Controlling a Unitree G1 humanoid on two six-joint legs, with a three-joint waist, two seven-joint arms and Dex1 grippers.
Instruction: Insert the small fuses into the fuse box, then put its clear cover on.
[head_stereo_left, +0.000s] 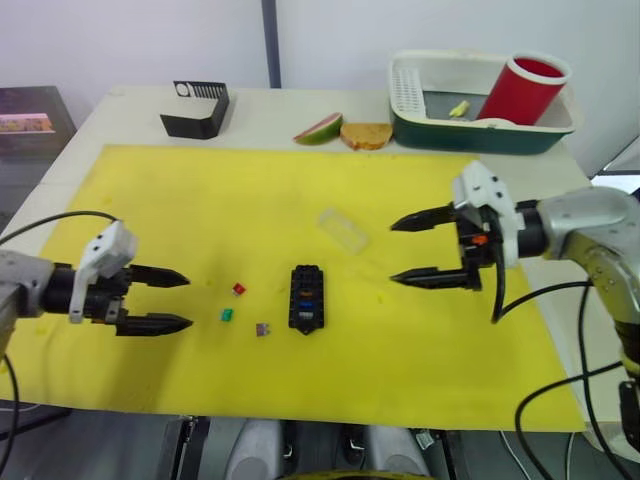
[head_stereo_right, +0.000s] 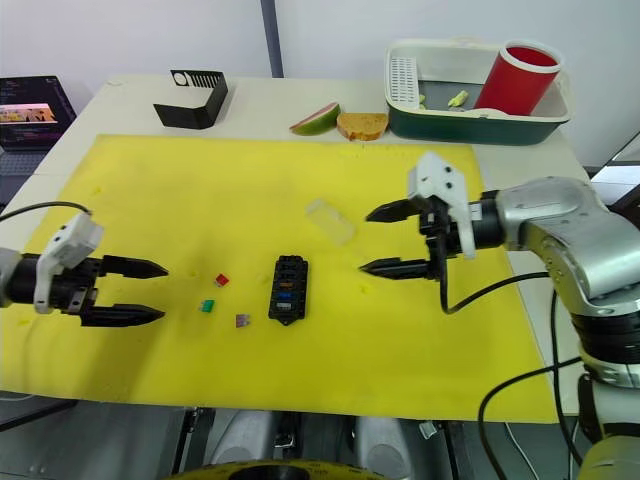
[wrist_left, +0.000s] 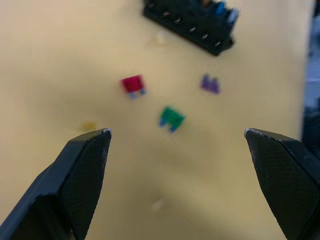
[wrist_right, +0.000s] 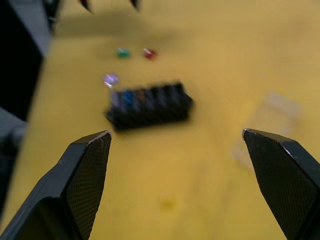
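Holding both arms low over the wide yellow mat (head_stereo_left: 200, 190), I had each pincer released and empty. The left gripper (head_stereo_left: 172, 300) pointed its two black fingers toward three o'clock, at three loose blade fuses that lay close together on the mat: a small red fuse (head_stereo_left: 238, 289), a green fuse (head_stereo_left: 227, 315) just beside it at about seven o'clock, and a purple fuse (head_stereo_left: 262, 329) nearest the box. I judged that aim deliberate, since those three were still unseated. The small black rectangular plastic fuse box (head_stereo_left: 306, 297) sat near the middle of the mat, its long side running twelve to six, with blue and amber fuses already showing in its slots; whether a grey one was in there I couldn't tell. The right gripper (head_stereo_left: 428, 250) hung spread wide at two o'clock of the box, facing it. The clear rectangular plastic cover (head_stereo_left: 343, 230) lay at about one o'clock of the box, well apart, glassy and faint against the yellow. The textured finger pads (wrist_left: 85, 170) looked grippy, but such tiny, smooth fuses would likely need a careful pinch.
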